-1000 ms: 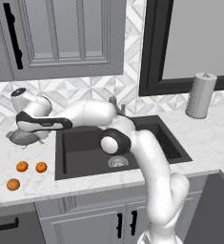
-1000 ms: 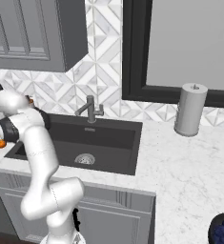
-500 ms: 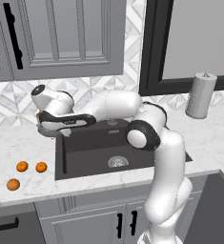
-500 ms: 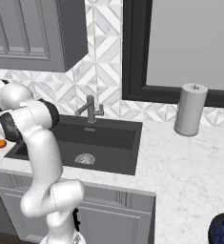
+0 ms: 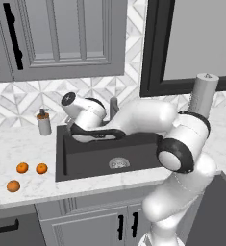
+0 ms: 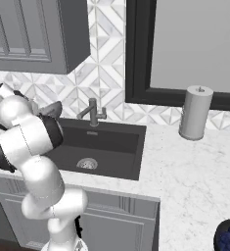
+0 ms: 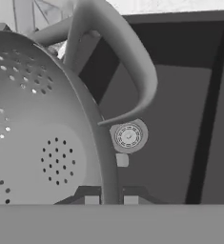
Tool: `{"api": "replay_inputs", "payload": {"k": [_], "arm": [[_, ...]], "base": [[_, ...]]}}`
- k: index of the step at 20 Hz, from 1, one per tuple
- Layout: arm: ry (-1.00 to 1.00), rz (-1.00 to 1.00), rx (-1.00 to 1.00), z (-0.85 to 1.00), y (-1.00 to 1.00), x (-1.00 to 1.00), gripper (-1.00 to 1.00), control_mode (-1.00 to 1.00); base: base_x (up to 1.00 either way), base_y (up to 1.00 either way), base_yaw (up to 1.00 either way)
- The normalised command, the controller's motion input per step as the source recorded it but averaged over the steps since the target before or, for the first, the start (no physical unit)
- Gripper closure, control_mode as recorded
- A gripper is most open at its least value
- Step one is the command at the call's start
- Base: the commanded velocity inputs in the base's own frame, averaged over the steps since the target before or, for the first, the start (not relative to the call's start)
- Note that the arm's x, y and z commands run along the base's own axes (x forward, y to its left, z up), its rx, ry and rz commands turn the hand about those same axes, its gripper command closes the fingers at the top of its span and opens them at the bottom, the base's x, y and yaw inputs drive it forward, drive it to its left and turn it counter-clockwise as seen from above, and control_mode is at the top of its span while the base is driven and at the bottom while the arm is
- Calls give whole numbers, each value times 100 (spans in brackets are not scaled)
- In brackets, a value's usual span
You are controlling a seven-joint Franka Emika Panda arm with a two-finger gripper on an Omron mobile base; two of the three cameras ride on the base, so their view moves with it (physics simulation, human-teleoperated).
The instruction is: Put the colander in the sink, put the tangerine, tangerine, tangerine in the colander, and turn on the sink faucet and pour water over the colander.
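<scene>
Colander [image 7: 42,133] is clamped at its rim by the hand [image 7: 108,199], jaws pinched narrow on the metal wall. In the hand view it hangs over the sink [image 7: 180,119], with the drain [image 7: 128,137] below and beside its edge and one loop handle [image 7: 127,62] arching out over the basin.

Risks, as judged:
- Thin rim grip: the bowl could pivot or slip if lowered fast.
- Colander looks tilted; released like this it may land on its side or roll.
- Faucet [image 6: 93,112] stands at the back rim; the arm's swing could knock it.

Three tangerines [image 5: 22,168] wait on the bench [image 5: 18,144], left of the sink, the nearest close beside its edge.
</scene>
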Motion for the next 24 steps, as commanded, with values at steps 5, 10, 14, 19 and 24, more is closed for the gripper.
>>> {"api": "replay_inputs", "payload": {"k": [5,10,14,19,24], "arm": [[-20,-35,9,-21,-25,-78,100,-100],[-16,-26,11,-3,-3,-61,100,-100],[-9,-9,8,0,0,-20,100,-100],[-12,0,7,0,-1,-63,100,-100],[-26,5,8,24,-20,-100,100,-100]], "base": [[0,0,0],[0,0,0],[0,0,0],[0,0,0],[0,0,0]]}}
